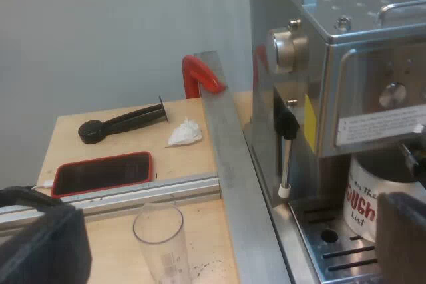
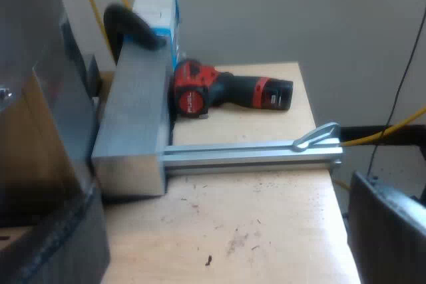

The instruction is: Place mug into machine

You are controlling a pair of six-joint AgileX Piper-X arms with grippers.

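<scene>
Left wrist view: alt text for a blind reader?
A white mug with red lettering sits on the drip tray of the espresso machine, under its front. Beside the machine, a wooden table holds an empty measuring glass, a red-cased phone and a crumpled tissue.

- I see the mug, white with red lettering, standing upright on the drip tray.
- The machine is brushed steel; the mug sits under its front, near the steam wand.

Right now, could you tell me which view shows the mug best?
The left wrist view: the white mug with red lettering stands on the espresso machine's drip tray. The right wrist view faces a red cordless drill instead.
</scene>
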